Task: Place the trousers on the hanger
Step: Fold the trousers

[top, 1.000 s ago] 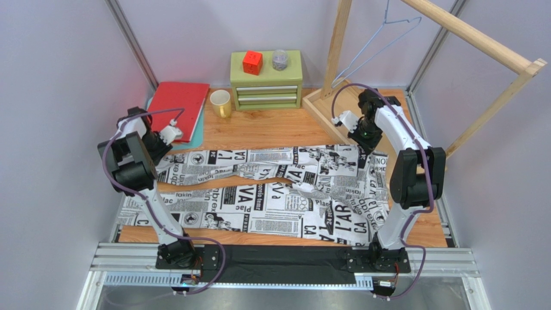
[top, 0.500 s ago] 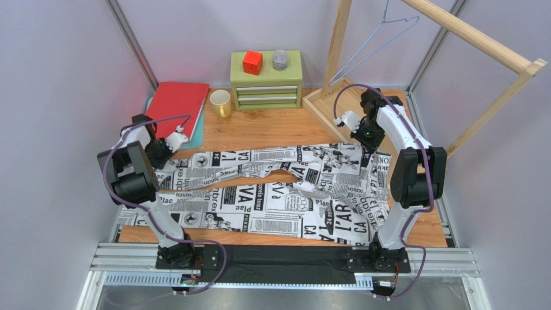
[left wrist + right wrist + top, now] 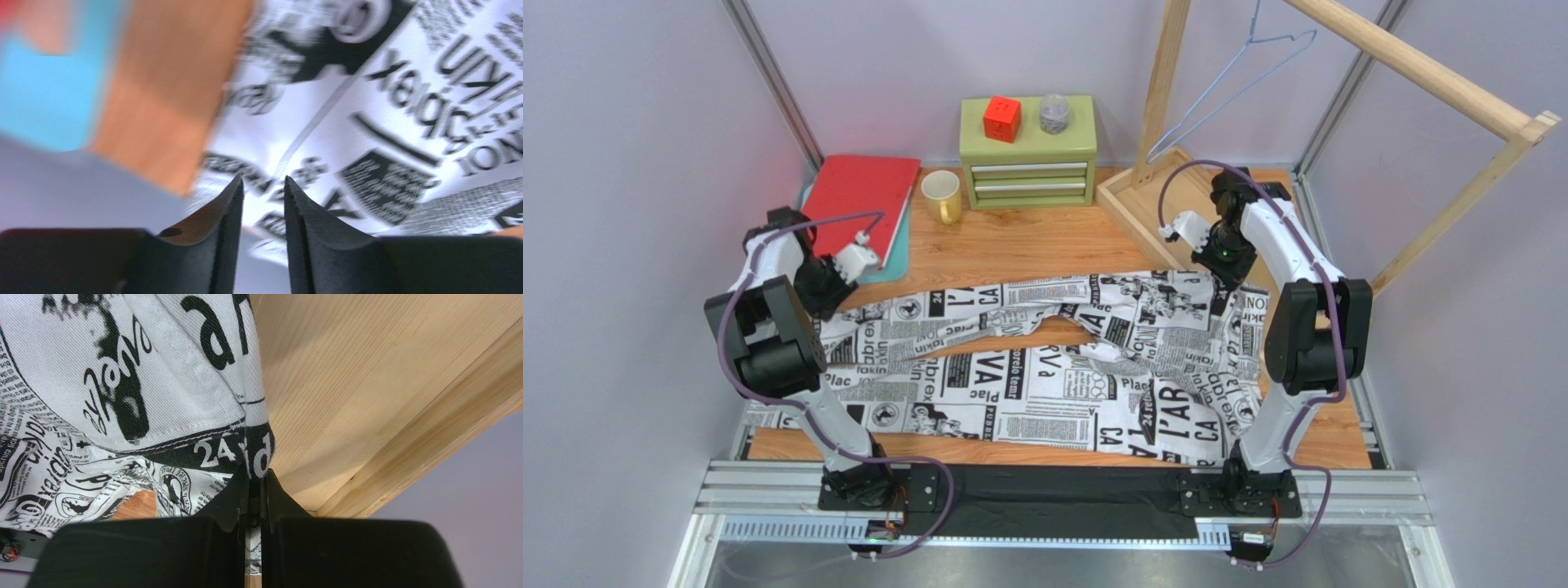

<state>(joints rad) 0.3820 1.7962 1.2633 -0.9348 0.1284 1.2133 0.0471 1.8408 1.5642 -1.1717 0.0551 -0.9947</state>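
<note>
The trousers [image 3: 1038, 368] lie spread flat on the wooden worktop [image 3: 1014, 245]. The waist is on the right and the two legs run to the left. The near leg lies close to the near edge of the worktop. The far leg goes slanted toward the near left, and there is a narrow gap of bare wood between the two legs.

The right end effector [image 3: 255, 471] is closed on the trousers. Its fingers pinch the stitched edge of the cloth at the far right corner of the waist, just beside the pale wood base of the wooden rack [image 3: 1431, 74].

The left end effector [image 3: 263, 182] is at the left end of the far leg. Its two dark fingers stand a little apart, and I see no cloth pinched between them. The wrist picture is blurred, and the printed cloth fills the view behind the fingertips.

The hanger [image 3: 1217, 88] hangs by its hook from the top bar of the wooden rack, at the far right, well apart from the trousers.

At the far side stands a green chest of drawers [image 3: 1028, 153] with a red cube [image 3: 1001, 118] on top. A yellow cup [image 3: 941, 194] and a red folder [image 3: 860, 202] are to the left of it.
</note>
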